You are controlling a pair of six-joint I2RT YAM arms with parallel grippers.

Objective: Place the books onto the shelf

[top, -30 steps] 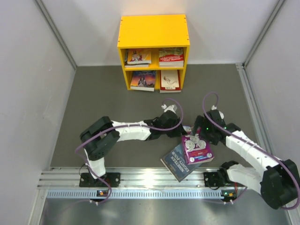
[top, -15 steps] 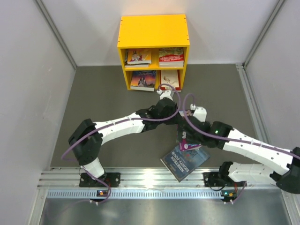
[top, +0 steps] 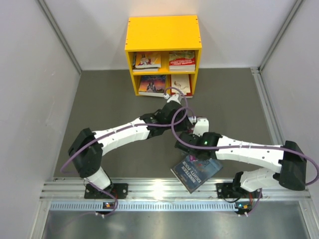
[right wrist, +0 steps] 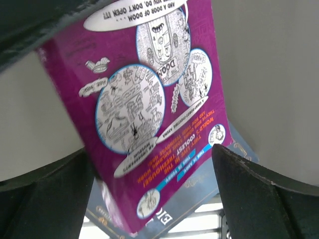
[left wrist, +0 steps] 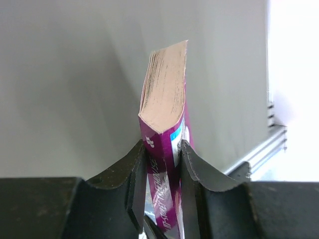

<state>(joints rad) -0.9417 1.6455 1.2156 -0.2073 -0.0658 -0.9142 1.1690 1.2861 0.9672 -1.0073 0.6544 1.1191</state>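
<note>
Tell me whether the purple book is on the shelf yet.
Not yet: the purple book is clamped in the left claw, outside the yellow shelf, above the dark blue book.

Dark grey matte counter [top: 99,114]. White walls [top: 30,89] on three sides, with slanted metal posts [top: 59,34] at the far corners. Near edge: ribbed aluminium rail [top: 164,186], perforated strip [top: 169,205] just below it, then brushed steel sheet [top: 159,225].
</note>
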